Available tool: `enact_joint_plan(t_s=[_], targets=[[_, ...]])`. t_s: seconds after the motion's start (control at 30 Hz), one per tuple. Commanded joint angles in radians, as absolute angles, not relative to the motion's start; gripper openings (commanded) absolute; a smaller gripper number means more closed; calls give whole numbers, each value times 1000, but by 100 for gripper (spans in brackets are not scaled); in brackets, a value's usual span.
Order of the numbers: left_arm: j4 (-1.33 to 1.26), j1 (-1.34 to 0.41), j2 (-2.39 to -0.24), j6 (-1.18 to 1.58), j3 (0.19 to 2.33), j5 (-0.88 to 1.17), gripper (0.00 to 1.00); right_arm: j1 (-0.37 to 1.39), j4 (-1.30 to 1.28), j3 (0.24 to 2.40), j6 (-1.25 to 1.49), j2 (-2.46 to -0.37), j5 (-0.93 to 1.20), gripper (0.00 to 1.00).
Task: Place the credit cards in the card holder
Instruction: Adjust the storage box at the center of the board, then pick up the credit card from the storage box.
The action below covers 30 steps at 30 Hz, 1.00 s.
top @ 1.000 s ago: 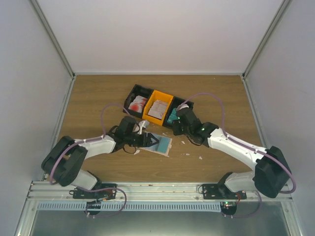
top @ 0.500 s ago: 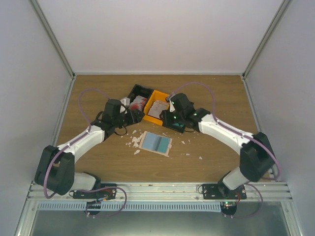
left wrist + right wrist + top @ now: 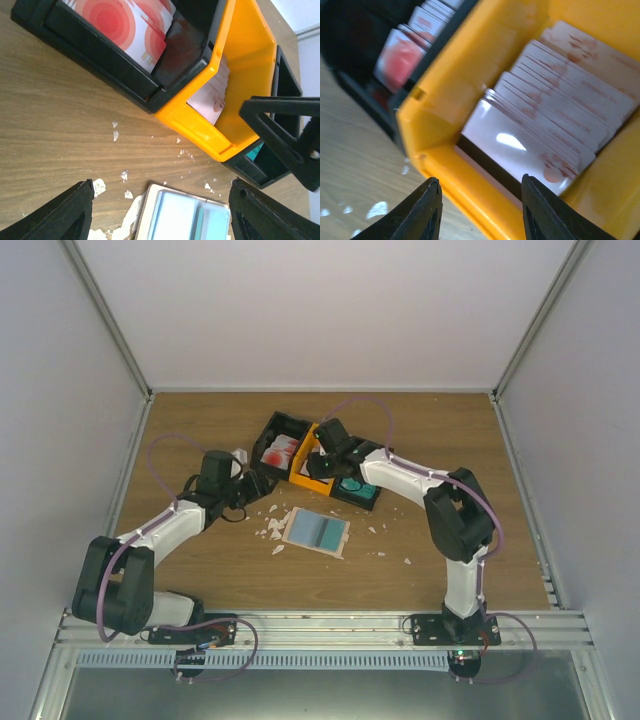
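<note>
The card holder lies open and flat on the wooden table, nearest the arm bases, with teal credit cards showing on its inner faces. White scraps litter the wood just to its left. Beyond it hangs the left gripper with its fingers spread wide and nothing between them. Farther back sit the joined bins: a black bin with red-and-white cards, then an orange bin packed with pale cards. The right gripper hovers over that stack, fingers apart and empty.
</note>
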<state>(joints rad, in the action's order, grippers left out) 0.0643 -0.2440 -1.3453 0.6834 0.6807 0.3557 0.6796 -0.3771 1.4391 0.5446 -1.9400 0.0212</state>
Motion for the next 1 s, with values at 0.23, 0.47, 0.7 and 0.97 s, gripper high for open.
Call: enact_joint_plan(t_s=[0.23,0.47,0.7,0.97], targets=[[-69,-238,-1398,650,651,473,74,653,-502,1407,594,-1950,-184,47],[-190,-237,-1492,666,635,548,72,629,-535,1384,549,-1922,-212,47],[-268,-239,-1544,713,633,546,67,615,-544,1542,162,-1979,-43,44],[-352,-257,-1606,777,643,509,52,548,-692,1715,-75,-2099,70,35]])
